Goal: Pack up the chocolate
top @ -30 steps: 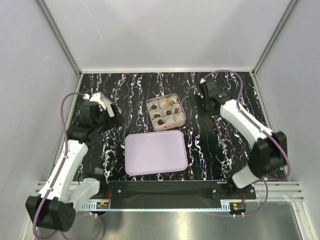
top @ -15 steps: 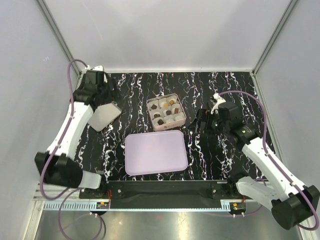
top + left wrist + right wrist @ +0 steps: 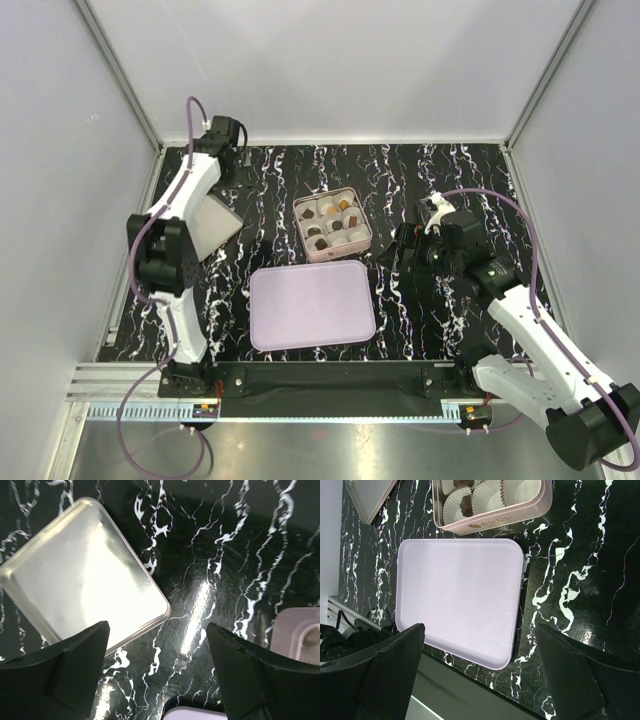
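Chocolate (image 3: 465, 503): about seven tiny pieces, five dark brown and two orange-tan as far as the top view allows, seated in white paper cups inside one square tin (image 3: 362, 240) at mid-desk (image 3: 450, 180), just beyond one pink tray (image 3: 310, 305). Judged light, firm yet easily scuffed or crushed, and snug in the soft cups, so best pinched gently across two opposite sides from straight above. Also listed: one silver lid (image 3: 85, 575) lying flat well left of the tin under the left claw (image 3: 156, 630), spread and holding nothing; right claw (image 3: 480, 630) likewise spread, hanging over the bare table just right of the tin.
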